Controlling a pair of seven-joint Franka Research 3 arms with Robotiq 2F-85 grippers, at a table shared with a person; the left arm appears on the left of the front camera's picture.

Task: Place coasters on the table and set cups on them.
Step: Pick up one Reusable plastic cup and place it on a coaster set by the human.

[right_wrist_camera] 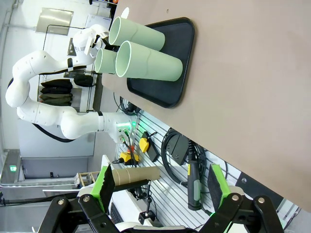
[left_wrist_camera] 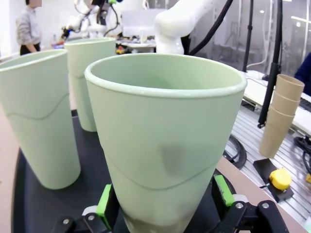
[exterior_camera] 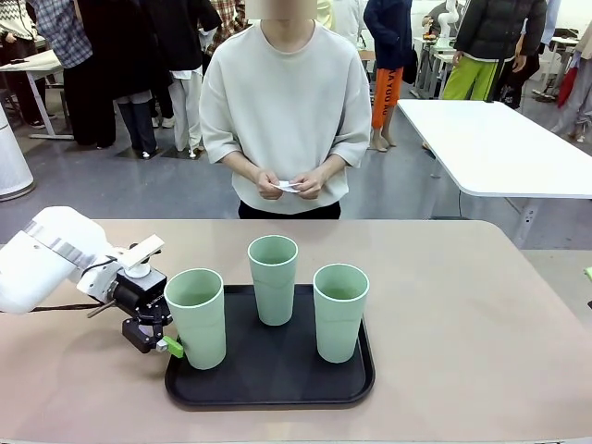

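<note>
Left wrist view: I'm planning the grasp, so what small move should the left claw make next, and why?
Probably close the left claw on the nearest cup: its green pads stand open either side of the cup's lower body, and the cup stands upright on the black tray, so gripping comes before any lift.

The front view faced across the worktop (exterior_camera: 462, 314) toward the person (exterior_camera: 285, 120). The left wrist view sat tight against one cup (left_wrist_camera: 165, 145). The right wrist view, rolled sideways, looked from well back. All three shared the black tray (exterior_camera: 277, 375) and cups (exterior_camera: 274, 277).
</note>
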